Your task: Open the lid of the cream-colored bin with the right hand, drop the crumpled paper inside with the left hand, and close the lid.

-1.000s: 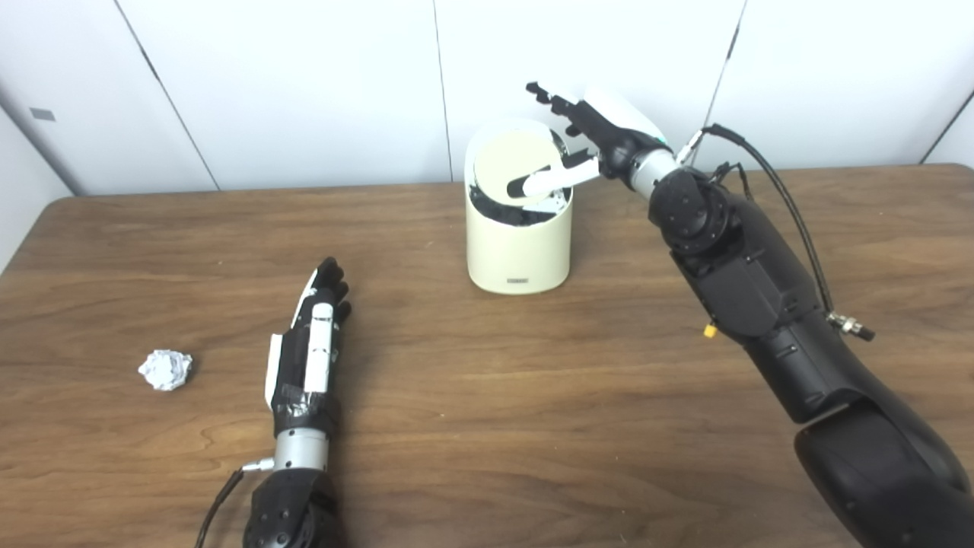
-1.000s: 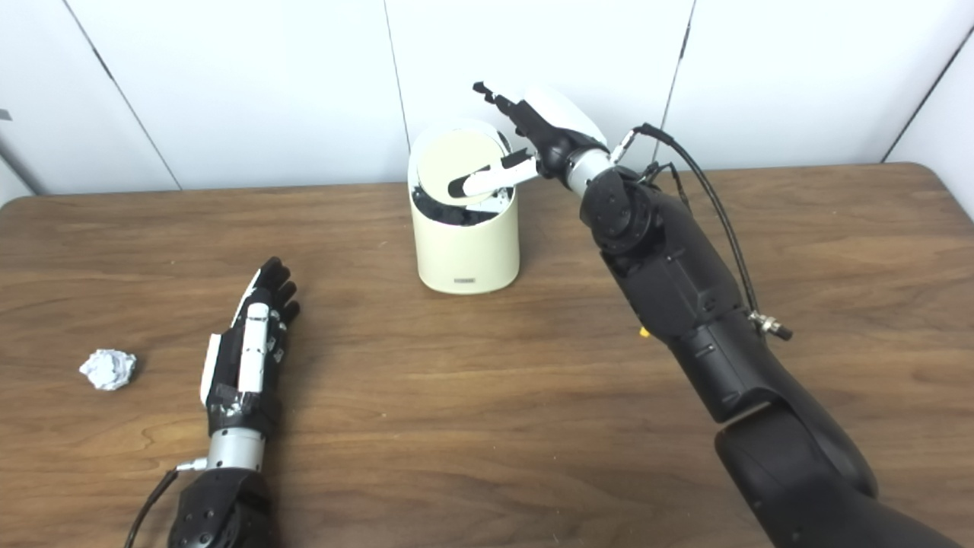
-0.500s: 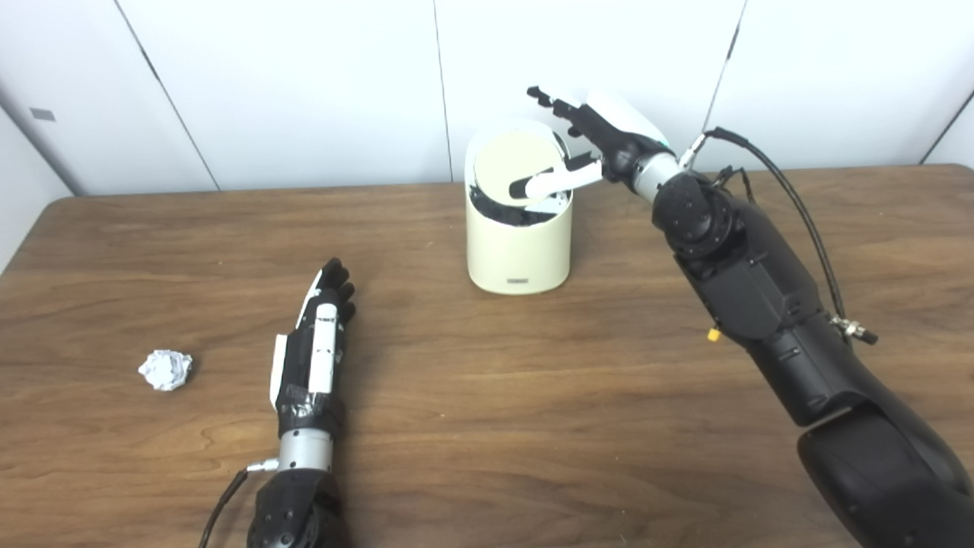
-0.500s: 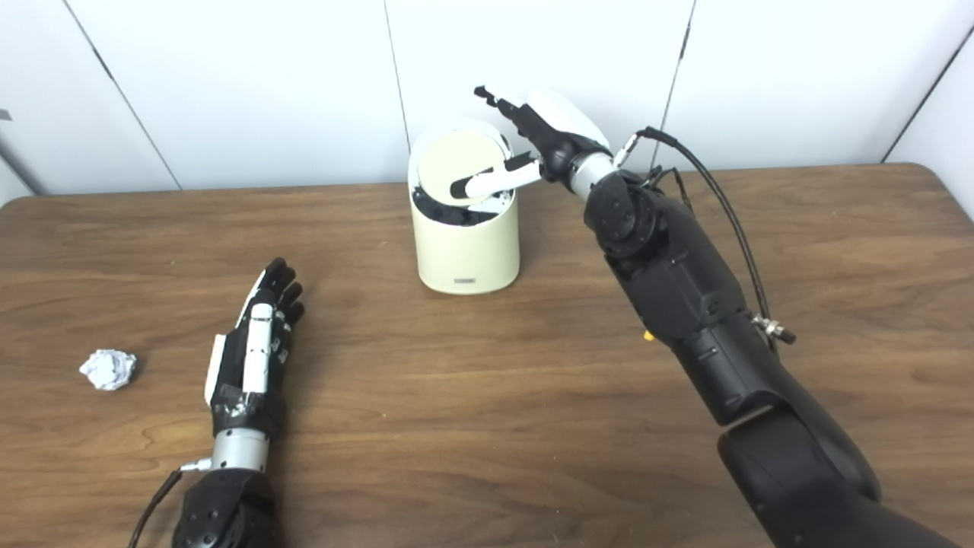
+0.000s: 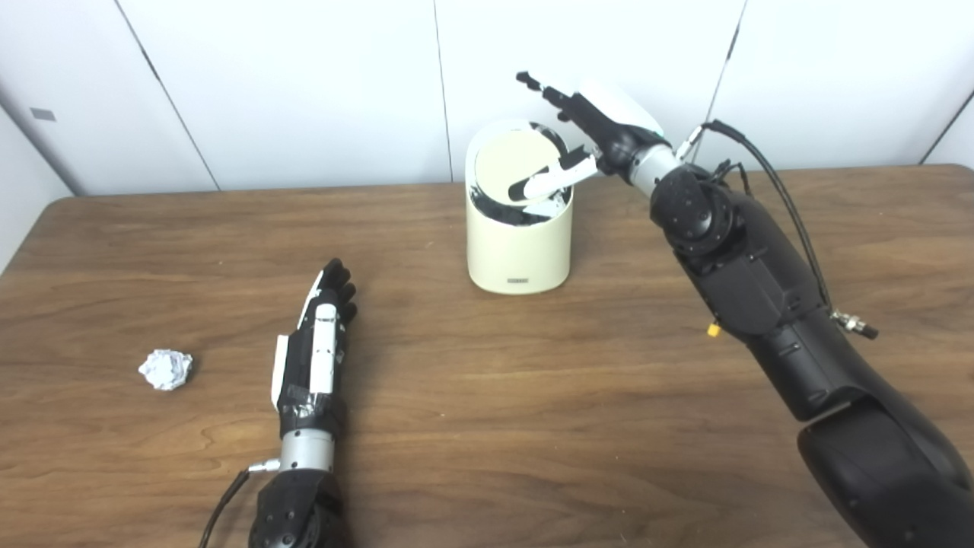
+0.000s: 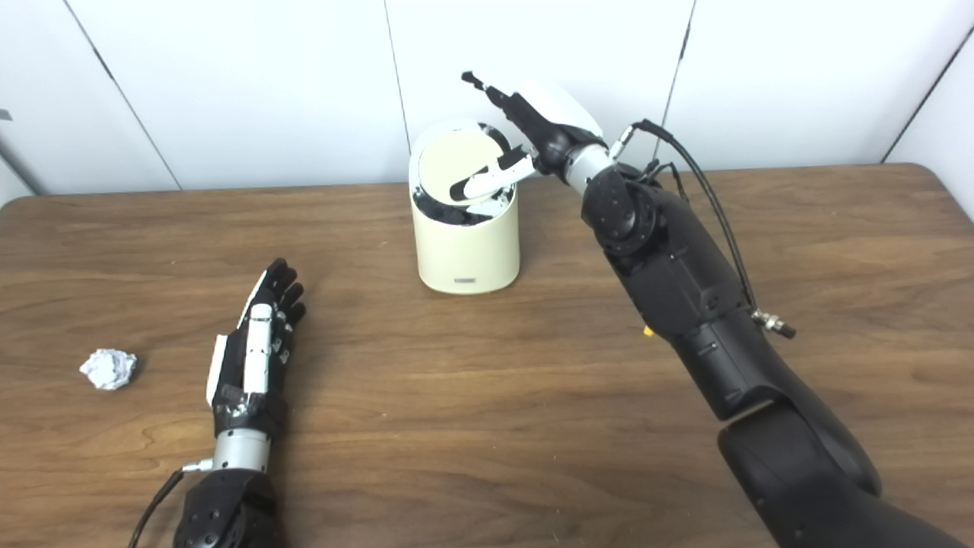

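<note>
One step, lid-opening, was under way: at the bin (image 5: 519, 242) the right hand (image 5: 586, 137), fingers spread, had its thumb at the front edge of the still-closed lid (image 5: 511, 156), while the left hand (image 5: 316, 354) lay released, needing next to reach the crumpled paper (image 5: 165, 369) well left of the bin.

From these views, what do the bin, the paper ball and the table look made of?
Bin: likely plastic, smooth matte cream wall.
Paper ball: crumpled white paper, sharp creases.
Table: wood or wood-look laminate, dark brown grain with slight sheen; can't tell which.

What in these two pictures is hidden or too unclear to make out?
- Inside of the bin: both views, hidden by the closed lid.
- Label on the bin's front: too small to read.
- Right hand: whether its fingers grip or only touch the lid is unclear.
</note>
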